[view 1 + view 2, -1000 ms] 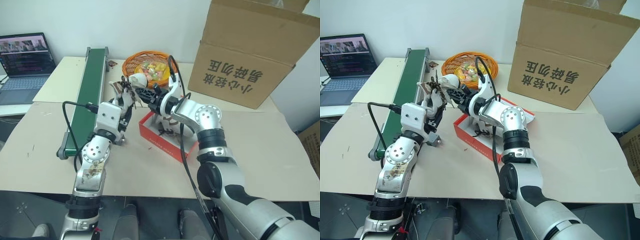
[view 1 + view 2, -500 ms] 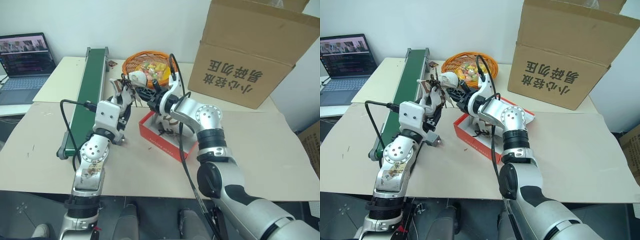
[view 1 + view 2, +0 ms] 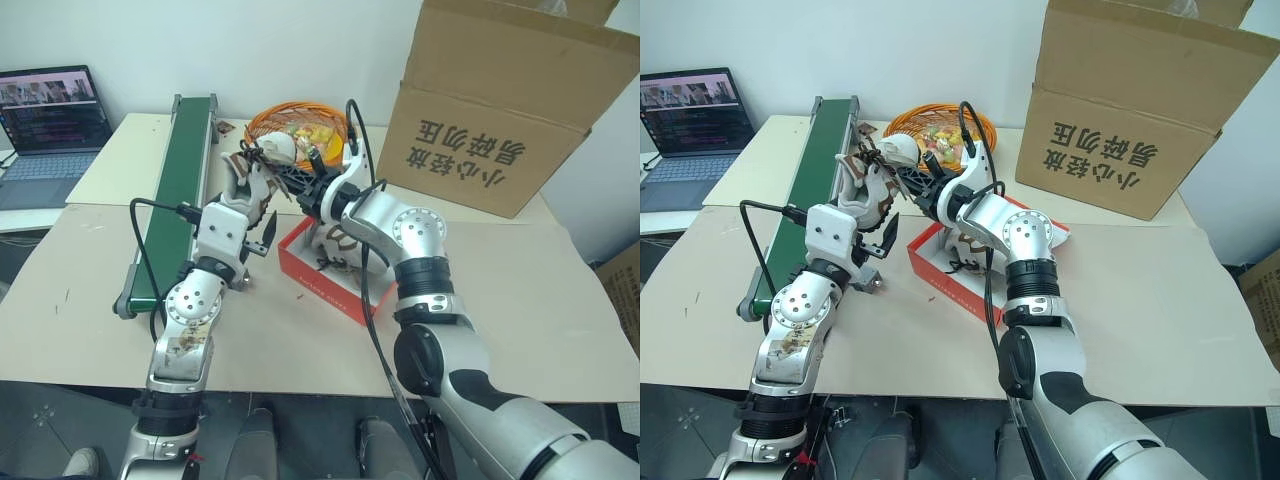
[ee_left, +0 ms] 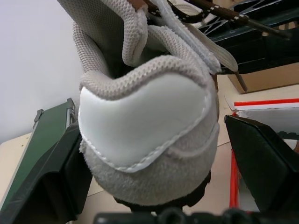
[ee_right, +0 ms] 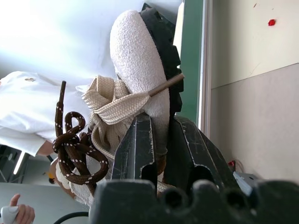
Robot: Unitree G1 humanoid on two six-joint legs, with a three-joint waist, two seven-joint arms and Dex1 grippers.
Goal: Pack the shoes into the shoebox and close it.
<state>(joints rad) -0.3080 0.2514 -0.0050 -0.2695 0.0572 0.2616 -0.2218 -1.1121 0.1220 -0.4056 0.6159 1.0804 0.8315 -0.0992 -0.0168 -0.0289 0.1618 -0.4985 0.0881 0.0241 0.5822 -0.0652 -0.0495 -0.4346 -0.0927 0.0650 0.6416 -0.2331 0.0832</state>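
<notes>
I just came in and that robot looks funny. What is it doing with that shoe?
The robot is packing shoes into the red shoebox, which sits open on the table. It holds one white shoe in the air above the table. Its right gripper is shut on the shoe, while its left gripper is open around the heel. Another shoe seems to be in the box.

A robot test lab or office: plain white walls, a laptop at ten o'clock, a green conveyor on the cardboard-topped desk, a big carton at two o'clock.
</notes>
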